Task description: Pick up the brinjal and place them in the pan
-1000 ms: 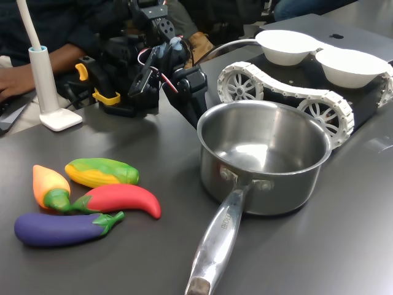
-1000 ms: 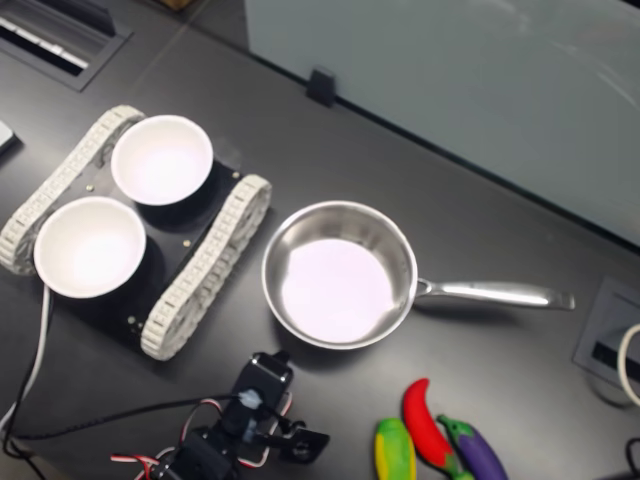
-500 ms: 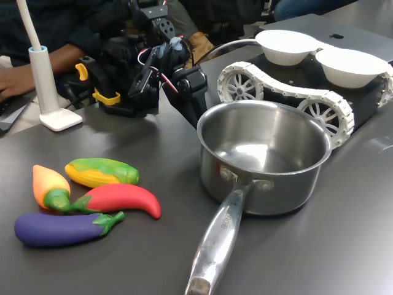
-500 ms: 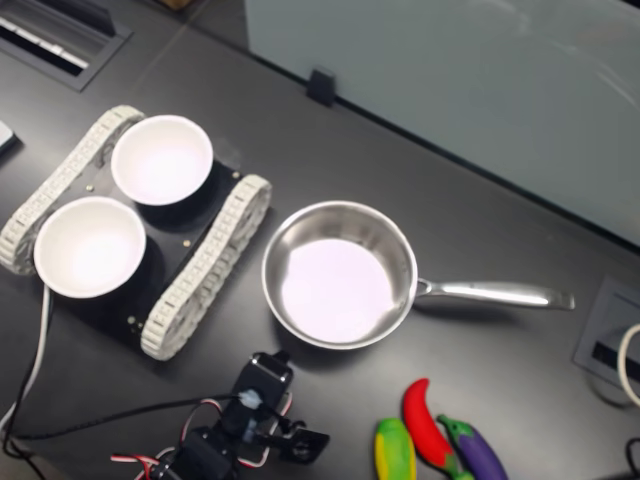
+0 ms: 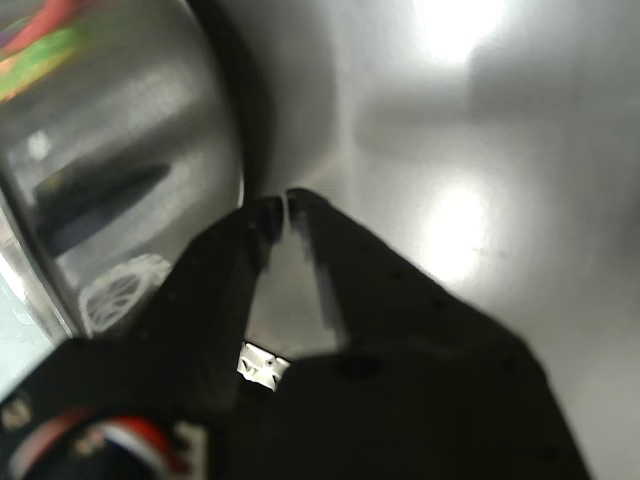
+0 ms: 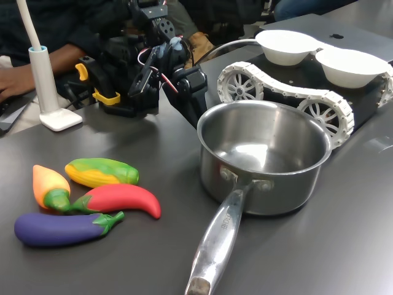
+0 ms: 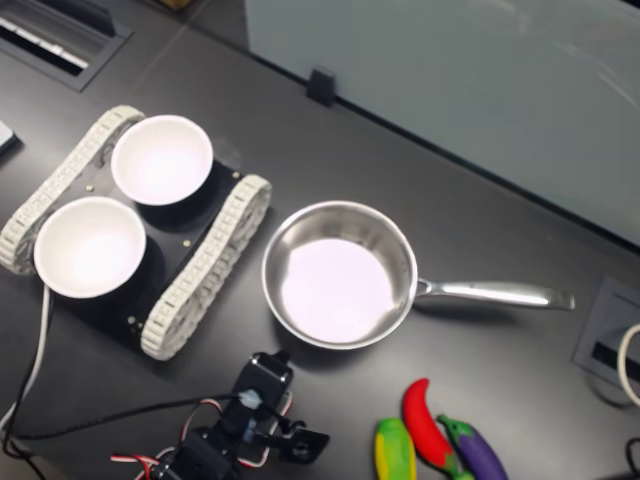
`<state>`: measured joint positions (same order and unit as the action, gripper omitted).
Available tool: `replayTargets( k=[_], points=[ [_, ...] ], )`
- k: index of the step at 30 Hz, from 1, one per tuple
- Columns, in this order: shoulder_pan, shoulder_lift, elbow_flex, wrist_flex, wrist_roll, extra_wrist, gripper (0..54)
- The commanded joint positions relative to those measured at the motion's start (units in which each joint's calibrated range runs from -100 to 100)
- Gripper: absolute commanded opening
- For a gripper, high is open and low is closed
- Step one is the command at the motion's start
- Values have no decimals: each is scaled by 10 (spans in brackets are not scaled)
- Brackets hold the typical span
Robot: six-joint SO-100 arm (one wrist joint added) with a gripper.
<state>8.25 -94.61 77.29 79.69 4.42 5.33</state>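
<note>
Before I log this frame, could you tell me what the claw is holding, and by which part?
Nothing is held. The claw is shut on nothing beside the pan, and the brinjal lies on the table, apart from it.

The dark desk (image 6: 344, 246) carries the pan (image 6: 264, 157), the brinjal (image 6: 61, 227), red chili (image 6: 120, 200), and tracked base (image 7: 150, 250).

In the second exterior view, the pan (image 7: 339, 275) sits empty mid-desk (image 7: 470, 210), handle pointing to the second exterior view's right. Left of it, two white bowls (image 7: 125, 205) ride a tracked base (image 7: 205, 267). The brinjal (image 7: 474, 447) lies at the bottom edge beside a red chili (image 7: 424, 420).
</note>
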Motion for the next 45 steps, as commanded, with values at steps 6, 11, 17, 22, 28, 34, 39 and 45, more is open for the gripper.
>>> replayTargets(
  k=[6, 11, 17, 22, 28, 34, 39, 45],
  points=[
    [9, -9, -7, -30, -4, -6, 1],
    [9, -9, -7, -30, -4, -6, 1],
    [9, -9, -7, -30, -5, -6, 1],
    [9, -9, -7, -30, -4, -6, 1],
    [-17, -9, -7, -30, 11, -5, 1],
    [-29, -9, -8, -27, 22, -6, 13],
    [-32, -9, -12, -17, 24, -6, 1],
    [-24, -9, -15, -13, 21, -6, 0]
  ],
)
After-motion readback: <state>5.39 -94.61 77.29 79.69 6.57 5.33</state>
